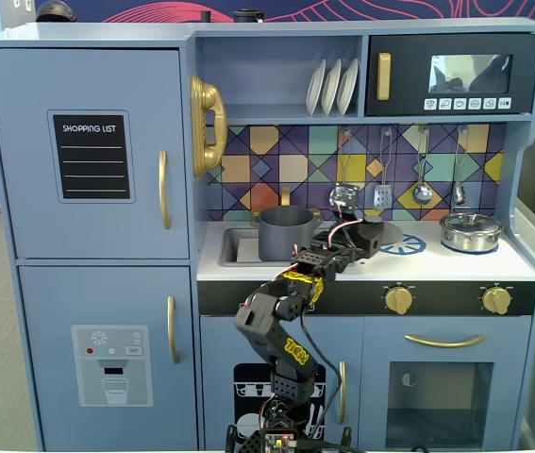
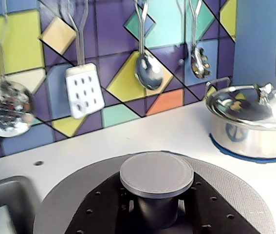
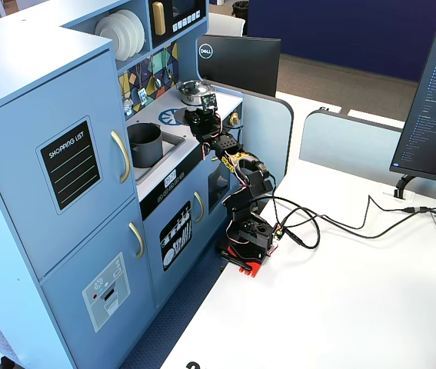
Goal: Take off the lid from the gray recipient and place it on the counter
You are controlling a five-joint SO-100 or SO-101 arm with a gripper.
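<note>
In the wrist view my gripper (image 2: 157, 207) is shut on the central knob (image 2: 157, 175) of the dark-gray lid (image 2: 240, 190). The black fingers (image 2: 103, 212) press on the knob from both sides. The lid lies flat, low over the white counter (image 2: 142, 131); I cannot tell if it touches. In a fixed view the gripper (image 1: 366, 238) holds the lid (image 1: 387, 229) over the blue burner print (image 1: 409, 246), to the right of the gray recipient (image 1: 286, 233). The recipient stands open-topped by the sink; it also shows in the other fixed view (image 3: 147, 144).
A shiny silver pot with its lid (image 2: 254, 119) stands on the counter to the right, also in a fixed view (image 1: 470, 231). Utensils (image 2: 84, 87) hang on the tiled back wall. The sink recess (image 2: 1, 204) is at the left.
</note>
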